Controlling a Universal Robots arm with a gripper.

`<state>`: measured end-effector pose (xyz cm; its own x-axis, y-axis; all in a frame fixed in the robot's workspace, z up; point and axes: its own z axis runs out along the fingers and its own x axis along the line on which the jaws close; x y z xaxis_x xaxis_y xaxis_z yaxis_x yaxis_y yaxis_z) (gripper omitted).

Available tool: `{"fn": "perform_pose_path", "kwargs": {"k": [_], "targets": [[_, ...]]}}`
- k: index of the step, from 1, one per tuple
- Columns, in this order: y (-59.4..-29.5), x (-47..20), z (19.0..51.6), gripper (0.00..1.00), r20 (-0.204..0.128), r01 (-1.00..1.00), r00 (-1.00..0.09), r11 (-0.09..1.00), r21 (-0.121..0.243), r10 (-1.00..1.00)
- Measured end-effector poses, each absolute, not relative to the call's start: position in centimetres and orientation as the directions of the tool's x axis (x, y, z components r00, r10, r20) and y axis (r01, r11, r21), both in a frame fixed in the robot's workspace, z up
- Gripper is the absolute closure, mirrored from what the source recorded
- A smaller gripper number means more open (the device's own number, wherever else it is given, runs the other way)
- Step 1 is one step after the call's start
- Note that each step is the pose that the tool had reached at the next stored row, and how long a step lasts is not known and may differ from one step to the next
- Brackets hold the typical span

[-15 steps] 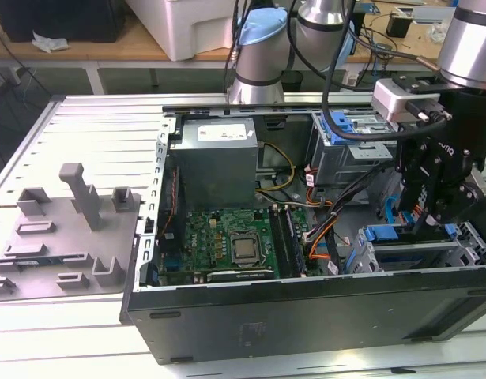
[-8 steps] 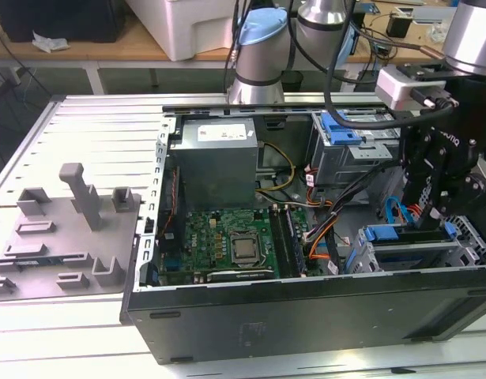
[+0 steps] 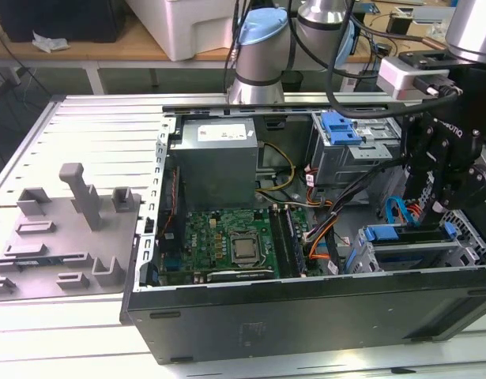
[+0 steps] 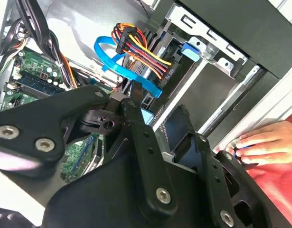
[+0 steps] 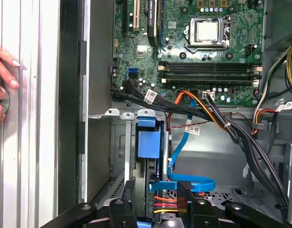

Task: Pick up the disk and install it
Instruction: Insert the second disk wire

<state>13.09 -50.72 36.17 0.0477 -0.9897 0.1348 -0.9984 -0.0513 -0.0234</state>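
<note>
Disk [image 5: 148,142] in its blue carrier stands on edge in the metal drive cage [image 5: 118,147], directly ahead of my gripper [image 5: 155,190] and in line with the gap between my fingers [image 5: 184,194]. My fingers are spread, one to either side of the disk's near edge. In the first wrist view I see a gap between the disk and at least one finger, so I am straddling it and not pinching it.

In the exterior view my gripper [image 3: 434,207] hangs just above the cage [image 3: 401,257], where the blue carrier edge of the disk [image 3: 405,234] shows right below my fingertips.

A flat blue cable [image 5: 193,183] loops across close in front of my fingertips, just beside the disk. In the second wrist view the same blue cable [image 4: 108,57] curls beside a bundle of red, yellow and orange wires [image 4: 141,52].

Beyond the cage, farther from me, lies the green motherboard [image 5: 193,57] on the floor of the open computer case [image 3: 306,316].

Off to one side of me, outside the case wall, a person's hand [image 5: 1,85] rests on the ribbed table surface [image 5: 36,142], well apart from my fingers; it shows in both wrist views [image 4: 267,142].
</note>
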Motion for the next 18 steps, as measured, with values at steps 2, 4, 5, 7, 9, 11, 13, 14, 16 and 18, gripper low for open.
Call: {"fn": "perform_pose_path", "kwargs": {"k": [2,4,5,7,9,11,13,14,16,18], "targets": [[-50.7,13.08,36.26,0.52,0.135,-0.998,0.048,-0.051,-0.023,-0.99],[-50.7,13.06,36.45,0.6,0.135,-0.998,0.048,-0.051,-0.024,-0.99],[-50.7,13.05,36.5,0.6,0.135,-0.998,0.048,-0.051,-0.024,-0.99],[-50.69,13.01,36.55,0.73,0.135,-0.998,0.048,-0.051,-0.024,-0.99],[-50.7,12.93,36.63,0.89,0.135,-0.998,0.048,-0.051,-0.024,-0.99],[-50.7,12.92,36.63,0.89,0.135,-0.998,0.048,-0.051,-0.024,-0.99],[-50.7,12.92,36.63,0.89,0.135,-0.998,0.048,-0.051,-0.024,-0.99],[-50.7,12.92,36.64,0.89,0.135,-0.998,0.048,-0.051,-0.024,-0.99],[-50.7,12.91,36.63,0.89,0.135,-0.998,0.048,-0.051,-0.024,-0.99],[-50.7,12.91,36.64,0.89,0.135,-0.998,0.048,-0.051,-0.024,-0.99]]}}
